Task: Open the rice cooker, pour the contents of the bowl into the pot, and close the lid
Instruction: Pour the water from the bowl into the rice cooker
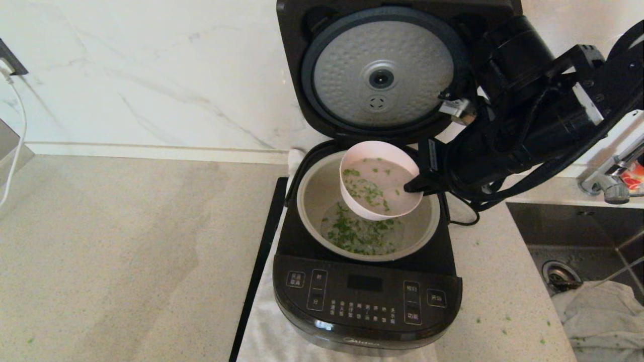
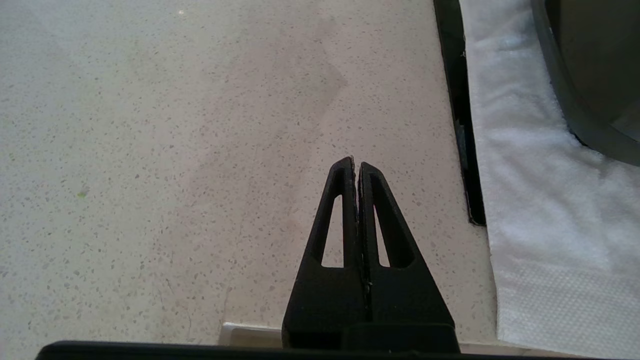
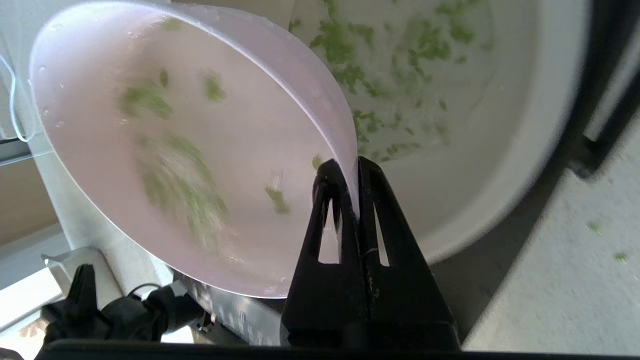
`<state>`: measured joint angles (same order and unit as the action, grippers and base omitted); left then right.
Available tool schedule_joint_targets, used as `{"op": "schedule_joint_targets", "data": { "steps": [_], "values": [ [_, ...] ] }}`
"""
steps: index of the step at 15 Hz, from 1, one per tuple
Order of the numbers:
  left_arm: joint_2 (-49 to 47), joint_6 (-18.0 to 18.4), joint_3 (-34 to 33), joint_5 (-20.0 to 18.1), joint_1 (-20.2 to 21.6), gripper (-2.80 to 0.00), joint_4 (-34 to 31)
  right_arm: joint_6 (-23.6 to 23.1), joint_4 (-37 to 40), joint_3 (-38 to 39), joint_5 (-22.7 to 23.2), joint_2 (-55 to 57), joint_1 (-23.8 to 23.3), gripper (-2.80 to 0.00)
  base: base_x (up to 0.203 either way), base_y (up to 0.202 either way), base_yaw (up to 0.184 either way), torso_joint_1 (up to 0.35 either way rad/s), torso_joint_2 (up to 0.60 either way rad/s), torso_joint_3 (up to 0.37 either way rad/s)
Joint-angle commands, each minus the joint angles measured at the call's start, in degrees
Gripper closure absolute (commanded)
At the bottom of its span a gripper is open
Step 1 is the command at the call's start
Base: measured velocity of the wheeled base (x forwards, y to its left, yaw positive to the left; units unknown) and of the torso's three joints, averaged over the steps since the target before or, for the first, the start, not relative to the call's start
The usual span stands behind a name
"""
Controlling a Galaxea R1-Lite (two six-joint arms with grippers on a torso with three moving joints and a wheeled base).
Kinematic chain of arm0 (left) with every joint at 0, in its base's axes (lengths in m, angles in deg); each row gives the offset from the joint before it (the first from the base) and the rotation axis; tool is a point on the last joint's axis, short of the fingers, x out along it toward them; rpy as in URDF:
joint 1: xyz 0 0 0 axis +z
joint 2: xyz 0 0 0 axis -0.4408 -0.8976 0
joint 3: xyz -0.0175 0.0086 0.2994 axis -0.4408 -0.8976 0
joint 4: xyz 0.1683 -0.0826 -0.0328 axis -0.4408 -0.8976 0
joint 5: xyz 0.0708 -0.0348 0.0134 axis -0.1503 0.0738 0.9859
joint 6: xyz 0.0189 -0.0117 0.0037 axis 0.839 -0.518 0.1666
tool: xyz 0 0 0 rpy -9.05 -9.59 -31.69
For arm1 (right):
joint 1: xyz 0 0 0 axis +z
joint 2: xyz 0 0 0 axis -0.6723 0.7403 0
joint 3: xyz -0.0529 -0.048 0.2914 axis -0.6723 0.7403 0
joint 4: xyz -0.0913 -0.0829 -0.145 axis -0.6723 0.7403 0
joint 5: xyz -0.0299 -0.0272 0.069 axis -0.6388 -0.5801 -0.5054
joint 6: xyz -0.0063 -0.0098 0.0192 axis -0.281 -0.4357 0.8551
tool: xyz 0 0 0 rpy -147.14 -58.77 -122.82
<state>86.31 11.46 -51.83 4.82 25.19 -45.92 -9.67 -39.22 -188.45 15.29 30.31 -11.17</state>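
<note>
The black rice cooker (image 1: 366, 296) stands open, its lid (image 1: 382, 70) upright with the dimpled silver disc facing me. The pale pink bowl (image 1: 378, 177) is tipped slightly over the grey pot (image 1: 312, 201), mouth mostly upward. Green bits in liquid (image 1: 359, 234) lie on the pot's bottom, and a few green bits (image 3: 192, 200) still cling inside the bowl (image 3: 150, 150). My right gripper (image 3: 351, 167) is shut on the bowl's rim, reaching in from the right (image 1: 415, 183). My left gripper (image 2: 355, 162) is shut and empty over bare counter, left of the cooker.
A white towel (image 2: 540, 210) lies under the cooker, with a black strip (image 1: 259, 266) along its left side. A sink (image 1: 583, 241) with a cloth and a faucet (image 1: 611, 176) sits at the right. A marble wall stands behind. Green specks dot the counter (image 1: 503, 322).
</note>
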Motion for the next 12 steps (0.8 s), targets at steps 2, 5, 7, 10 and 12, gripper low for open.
{"op": "schedule_joint_targets", "data": {
  "steps": [2,5,7,10,12],
  "values": [
    [0.0,0.01,0.0,-0.02,0.0,0.0,-0.01,0.87,-1.69,0.02,-0.26,2.94,1.05,0.0,0.0,0.0,0.0,0.0,0.0,0.0],
    [0.06,0.01,0.0,0.02,0.0,0.0,-0.01,0.87,-2.97,-0.03,-3.53,4.96,1.95,0.0,0.0,0.0,0.0,0.0,0.0,0.0],
    [-0.02,0.01,0.0,0.02,0.0,0.0,-0.01,0.94,-3.48,-0.16,-4.04,5.81,1.98,0.0,0.0,0.0,0.0,0.0,0.0,0.0],
    [0.06,0.01,0.0,0.02,0.0,0.0,-0.01,1.4,-4.63,-0.21,-4.24,6.29,1.98,0.0,0.0,0.0,0.0,0.0,0.0,0.0],
    [0.0,0.01,0.0,0.02,0.0,0.0,-0.01,1.6,-5.76,-0.16,-6.45,6.36,1.98,0.0,0.0,0.0,0.0,0.0,0.0,0.0]
  ]
}}
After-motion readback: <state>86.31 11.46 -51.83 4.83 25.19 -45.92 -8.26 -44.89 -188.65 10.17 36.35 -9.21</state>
